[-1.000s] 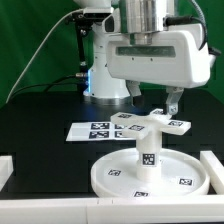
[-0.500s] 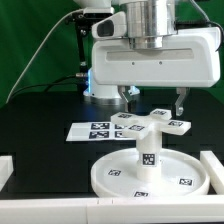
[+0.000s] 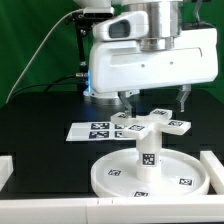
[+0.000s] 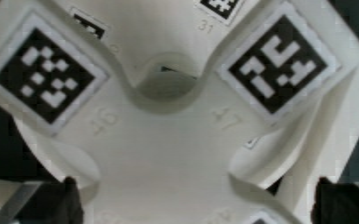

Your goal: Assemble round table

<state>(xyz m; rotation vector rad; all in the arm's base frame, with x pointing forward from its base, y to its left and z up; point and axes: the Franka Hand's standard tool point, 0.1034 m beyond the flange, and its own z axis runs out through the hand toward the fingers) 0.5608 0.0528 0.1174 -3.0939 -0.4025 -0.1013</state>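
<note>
The round disc (image 3: 115,175) lies flat at the front with the short leg (image 3: 147,156) standing upright in its middle. The cross-shaped base (image 3: 160,123) appears to rest on the leg's top. My gripper (image 3: 154,100) hangs just above the base, open, one finger (image 3: 125,98) on each side of it and nothing held. In the wrist view the cross-shaped base (image 4: 176,130) fills the picture, tags on its arms and a notch between two of them. My gripper (image 4: 190,205) stands open around it, and the dark fingertips (image 4: 51,200) show at the picture's edge.
The marker board (image 3: 95,130) lies flat behind the disc, toward the exterior view's left. White raised rails (image 3: 6,170) border the black table on both sides and along the front. The arm's base (image 3: 105,88) stands at the back.
The gripper has turned about its own axis, so both fingers now straddle the cross-shaped base. Its jaws stayed open; the parts have not moved.
</note>
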